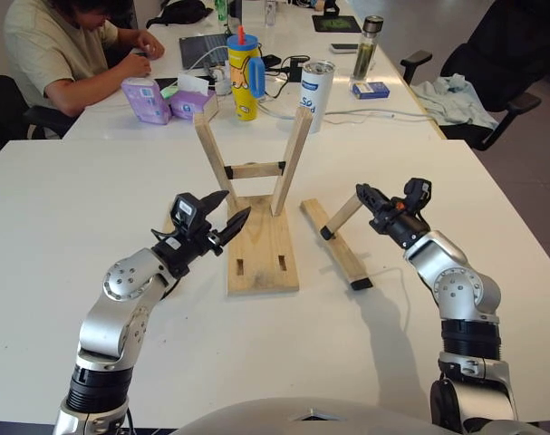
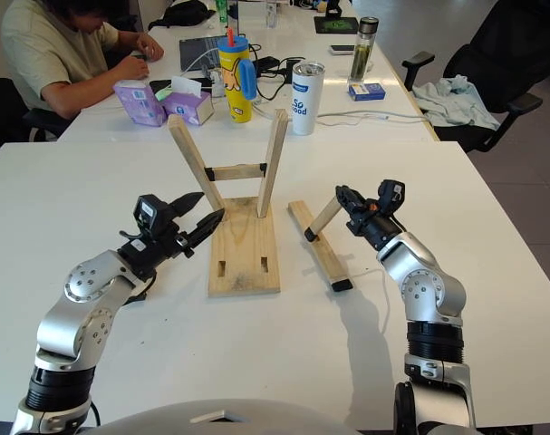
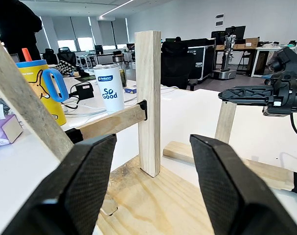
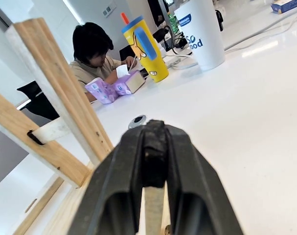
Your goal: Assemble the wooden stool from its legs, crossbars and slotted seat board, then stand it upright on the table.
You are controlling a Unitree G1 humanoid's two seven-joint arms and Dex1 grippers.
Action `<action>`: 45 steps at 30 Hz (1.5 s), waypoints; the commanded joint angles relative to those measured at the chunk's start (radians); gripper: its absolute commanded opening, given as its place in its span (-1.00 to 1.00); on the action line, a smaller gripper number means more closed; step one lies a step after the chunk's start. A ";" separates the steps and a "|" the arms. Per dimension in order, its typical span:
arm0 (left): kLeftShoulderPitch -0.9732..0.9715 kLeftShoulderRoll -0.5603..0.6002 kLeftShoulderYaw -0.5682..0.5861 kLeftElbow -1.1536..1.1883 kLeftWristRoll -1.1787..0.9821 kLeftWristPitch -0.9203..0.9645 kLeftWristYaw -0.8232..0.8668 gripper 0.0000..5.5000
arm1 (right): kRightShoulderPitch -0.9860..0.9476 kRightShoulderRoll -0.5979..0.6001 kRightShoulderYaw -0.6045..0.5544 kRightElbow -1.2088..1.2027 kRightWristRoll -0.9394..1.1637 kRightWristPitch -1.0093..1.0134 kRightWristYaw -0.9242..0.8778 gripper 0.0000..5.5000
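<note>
The right gripper (image 1: 365, 201) is clamping, and hiding, the raised end of a short bar (image 1: 342, 216) whose foot is meeting one loose leg (image 1: 338, 246) lying at 3 o'clock of the seat board (image 1: 261, 263). The board is lying flat mid-table, showing two slots (image 1: 242, 266) and carrying two upright legs (image 1: 291, 163) joined by one crossbar (image 1: 255, 170). At its 9 o'clock the left gripper (image 1: 237, 202) is holding its fingers spread, grasping nothing; the white tumbler (image 1: 316, 95) at 12 o'clock is bearing blue print.
</note>
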 commanded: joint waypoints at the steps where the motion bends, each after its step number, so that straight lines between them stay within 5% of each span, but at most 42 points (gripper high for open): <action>1: -0.008 -0.001 -0.012 0.003 0.009 -0.001 0.002 0.01 | -0.019 0.003 -0.016 0.009 -0.020 -0.006 0.005 -0.84; 9: 0.006 -0.008 -0.019 -0.004 0.015 -0.003 0.014 0.01 | -0.046 0.035 -0.103 -0.044 0.078 0.066 -0.051 -0.84; 29: -0.012 -0.002 -0.023 0.013 0.020 -0.005 0.008 0.01 | -0.004 0.043 -0.078 -0.007 -0.067 0.027 -0.057 -0.84; 45: -0.038 -0.006 -0.026 0.030 0.037 -0.010 0.013 0.01 | 0.245 0.065 0.219 -0.128 -0.466 -0.184 -0.137 -0.84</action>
